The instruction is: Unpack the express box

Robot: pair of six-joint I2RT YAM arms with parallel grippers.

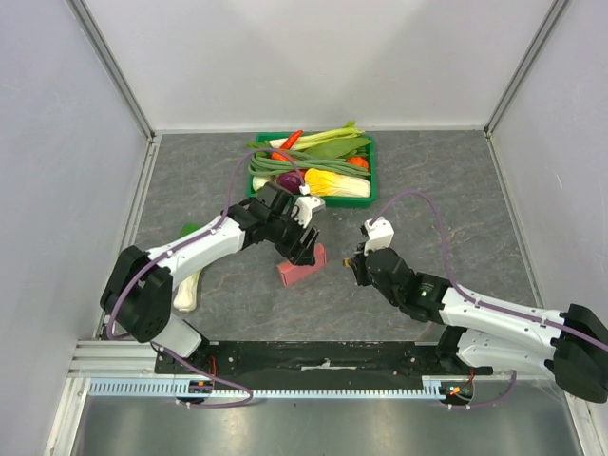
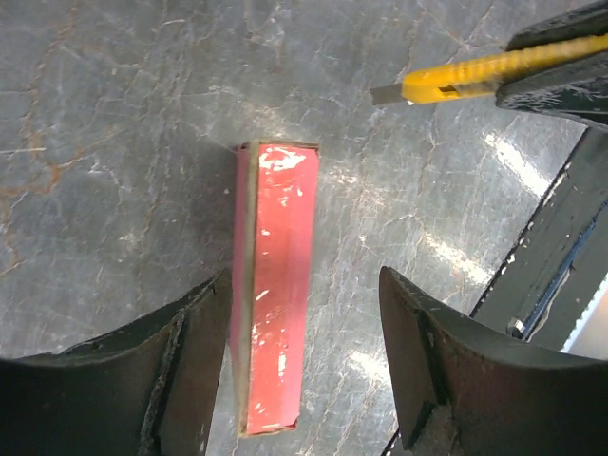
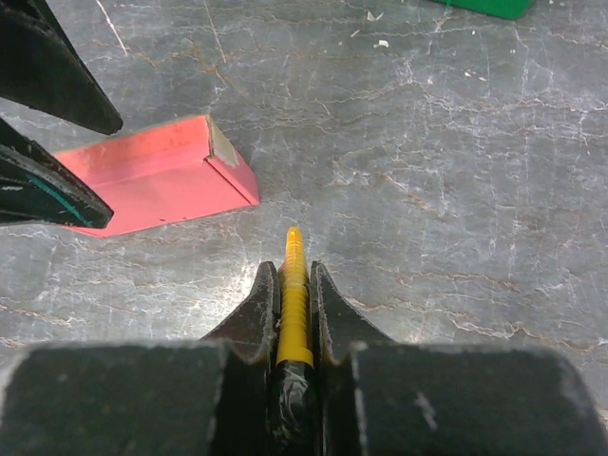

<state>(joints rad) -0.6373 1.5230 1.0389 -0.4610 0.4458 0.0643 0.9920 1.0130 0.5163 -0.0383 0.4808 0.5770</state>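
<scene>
The express box [image 1: 302, 271] is a thin pink cardboard box standing on its long edge on the grey table. In the left wrist view the box [image 2: 275, 285] sits between my open left gripper [image 2: 304, 285]; the left finger is close against its side, the right finger stands apart. In the top view my left gripper [image 1: 306, 249] is right over the box. My right gripper [image 1: 359, 261] is shut on a yellow utility knife [image 3: 294, 275], its tip pointing at the box [image 3: 152, 176] a short way off. The knife also shows in the left wrist view [image 2: 456, 81].
A green crate [image 1: 253, 176] full of vegetables stands behind the box; its corner shows in the right wrist view [image 3: 484, 8]. A white and green vegetable lies partly under the left arm. Walls enclose the table.
</scene>
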